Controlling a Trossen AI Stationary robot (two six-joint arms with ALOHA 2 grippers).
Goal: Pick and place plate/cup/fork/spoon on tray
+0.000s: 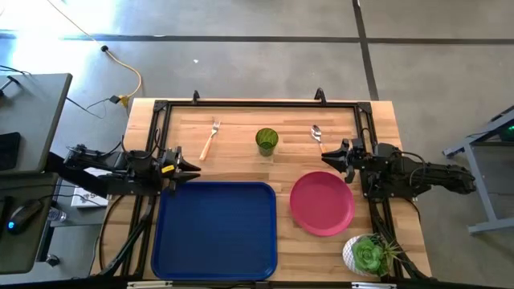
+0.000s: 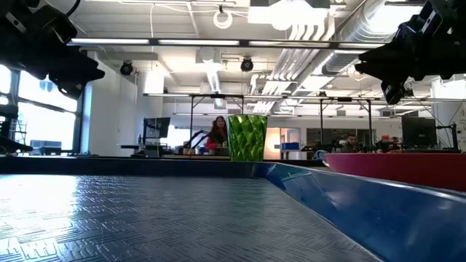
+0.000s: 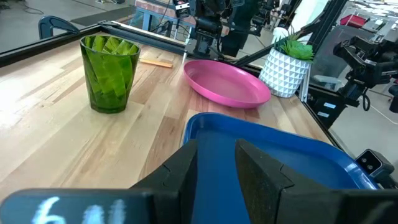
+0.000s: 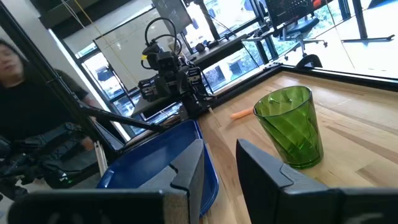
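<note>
The dark blue tray (image 1: 213,229) lies near the front, left of centre. The pink-red plate (image 1: 321,202) lies flat on the wood just right of it. The green cup (image 1: 267,140) stands upright at the far middle. The fork (image 1: 210,138) lies left of the cup and the spoon (image 1: 317,135) right of it, both flat on the table. My left gripper (image 1: 191,167) hovers open above the tray's far left corner (image 3: 217,162). My right gripper (image 1: 329,156) hovers open beyond the plate's far edge (image 4: 221,168). Nothing sits between either pair of fingers.
A white pot with a green succulent (image 1: 368,255) stands at the near right corner, close to the plate. A black frame (image 1: 257,103) runs around the table's far and side edges. Bare wood lies between the cup, the fork and the spoon.
</note>
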